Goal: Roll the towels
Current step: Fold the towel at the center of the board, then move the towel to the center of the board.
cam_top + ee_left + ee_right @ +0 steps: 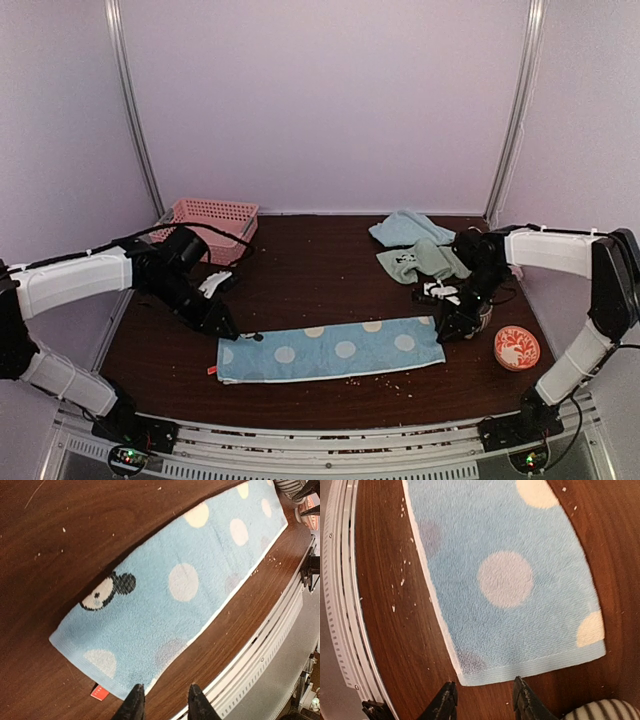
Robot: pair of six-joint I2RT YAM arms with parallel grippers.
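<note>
Your left gripper (165, 706) stands partly open, its two dark fingertips apart with nothing between them, so it holds nothing. It hovers at the left end of the long light blue terry towel with pale spots (330, 350), which lies flat and unrolled across the near part of the dark wooden table (320, 270). The towel's hem and its small red tag (99, 692) sit just beside the fingertips; you cannot tell from the wrist view whether one tip touches the hem. Your right gripper (484, 700) is likewise partly open and empty, poised at the towel's right end, whose short hem runs just ahead of the gap between its tips. Farther back on the right lie a plain light blue cloth (405, 227) and a crumpled sage green cloth with a dark mark (425, 260), touching each other.
</note>
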